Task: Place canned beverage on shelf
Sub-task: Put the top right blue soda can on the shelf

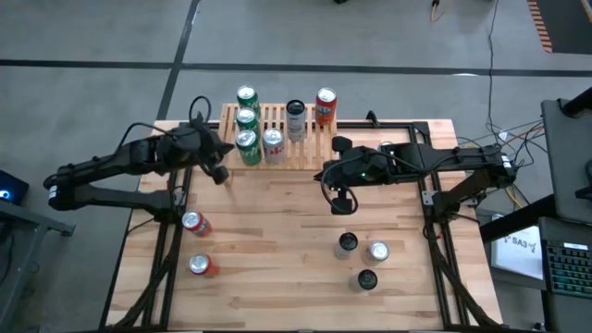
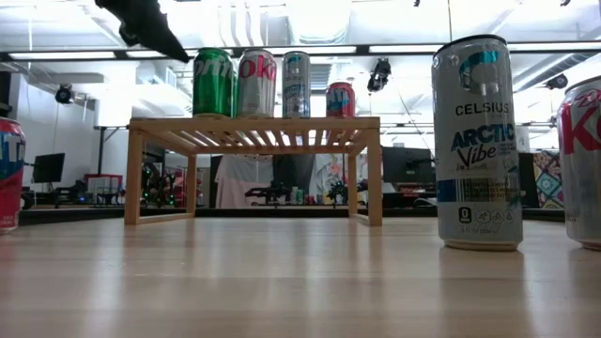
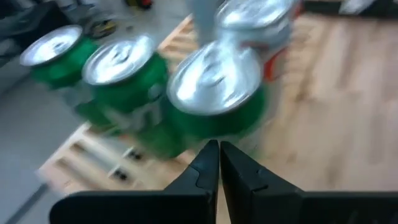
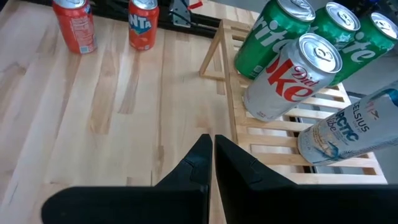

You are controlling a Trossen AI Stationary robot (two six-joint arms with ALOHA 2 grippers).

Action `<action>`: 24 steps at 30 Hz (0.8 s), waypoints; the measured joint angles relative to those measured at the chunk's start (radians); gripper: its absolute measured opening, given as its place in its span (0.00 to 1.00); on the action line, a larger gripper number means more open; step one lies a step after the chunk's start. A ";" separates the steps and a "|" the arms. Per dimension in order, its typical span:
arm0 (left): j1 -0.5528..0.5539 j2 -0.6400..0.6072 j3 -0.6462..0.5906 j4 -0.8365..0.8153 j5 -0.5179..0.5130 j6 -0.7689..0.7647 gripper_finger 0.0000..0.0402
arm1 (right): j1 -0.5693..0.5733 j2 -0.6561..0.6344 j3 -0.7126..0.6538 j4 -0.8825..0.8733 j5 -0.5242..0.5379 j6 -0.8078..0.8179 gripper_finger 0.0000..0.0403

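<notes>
— Cans first: which ones are you still needing to move, and where are they sitting relative to the shelf [image 1: 277, 134]?

— You are looking at two groups still standing upright on the table [image 1: 277, 277], both on the near side of the shelf, and one more can to the right of the shelf, partly behind your right arm. The two red cans [image 1: 197, 244] are standing off the shelf's left front corner; the trio of dark and silver cans [image 1: 363, 259] is standing off its right front corner, a little farther out. Every long axis is vertical, so I judge you would be reaching in level with the jaws either side of a can body.

— Which arm is closer?

— Your right gripper [image 1: 340, 202] is hovering just in front of the shelf, jaws pressed together and holding nothing, with the trio lying straight out from it, away from the shelf. Your left gripper [image 1: 218, 173] is hanging by the shelf's left front corner, also pinched closed and empty, with the red pair farther out from the shelf. The trio looks the shorter reach, for the right arm.

— And what is the shelf carrying?

— You are seeing six cans on it: three green cans [image 1: 247, 125] in a row along the left end, a Diet Coke can [image 1: 274, 144] beside the front green one, a Celsius can [image 1: 295, 118] farther right, and an orange can [image 1: 325, 106] at the back right. The front right slats are lying bare.
</notes>
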 joint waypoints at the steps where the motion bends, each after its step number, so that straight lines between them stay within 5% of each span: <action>1: -0.004 -0.005 0.000 0.016 0.025 -0.007 0.00 | 0.000 0.000 0.000 0.003 0.000 0.006 0.02; 13: -0.225 -0.011 -0.035 0.196 0.100 -0.009 0.00 | 0.000 0.000 0.000 0.035 -0.011 0.245 0.02; 24: -0.430 -0.013 -0.191 0.560 0.100 0.068 0.00 | 0.059 0.083 0.000 -0.016 -0.314 0.541 0.02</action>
